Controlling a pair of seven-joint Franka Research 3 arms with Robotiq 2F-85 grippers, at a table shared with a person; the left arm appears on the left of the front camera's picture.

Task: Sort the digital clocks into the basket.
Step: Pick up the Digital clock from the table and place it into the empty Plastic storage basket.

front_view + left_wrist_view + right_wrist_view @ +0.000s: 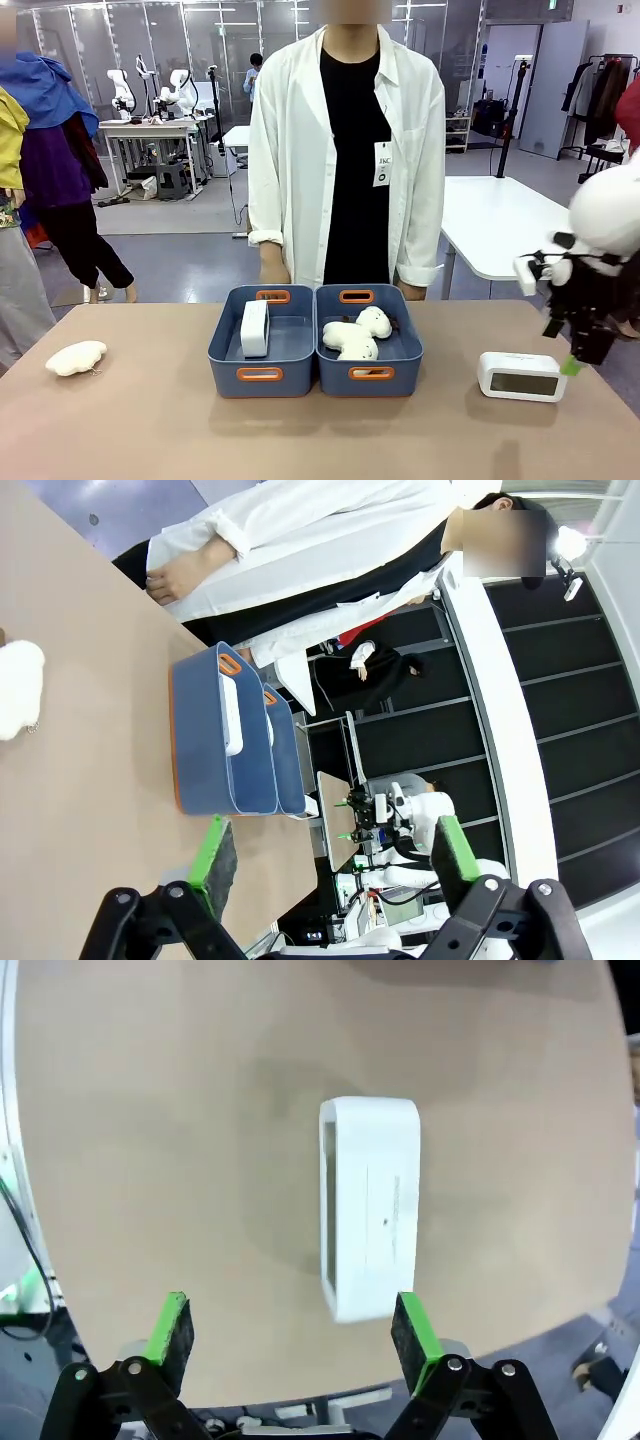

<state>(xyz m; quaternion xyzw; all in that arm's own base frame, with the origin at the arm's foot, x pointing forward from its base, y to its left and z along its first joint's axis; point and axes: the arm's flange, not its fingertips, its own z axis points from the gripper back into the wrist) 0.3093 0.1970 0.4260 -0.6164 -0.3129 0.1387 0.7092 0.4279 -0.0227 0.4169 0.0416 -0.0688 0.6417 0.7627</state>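
The fingers [172, 1325] of the right gripper [290, 1322] are standing wide apart, grasping nothing; they are pointing down at the loose clock [370, 1205], which is lying on the table [150, 430] between and beyond the green pads; in the front view the gripper is hanging just beside that clock's right end, to the right of the baskets. The left gripper [332, 850] is also gaping, released and empty, hovering above the table and looking toward the baskets from well apart. The second clock [255, 328] is standing on its edge inside the left basket [228, 345]; the right basket [412, 350], touching it side by side, is holding two plush toys [355, 338]; a third plush [76, 357] is lying on the table near its left edge. A person [345, 150] in a white coat is standing behind the baskets, arms hanging down.
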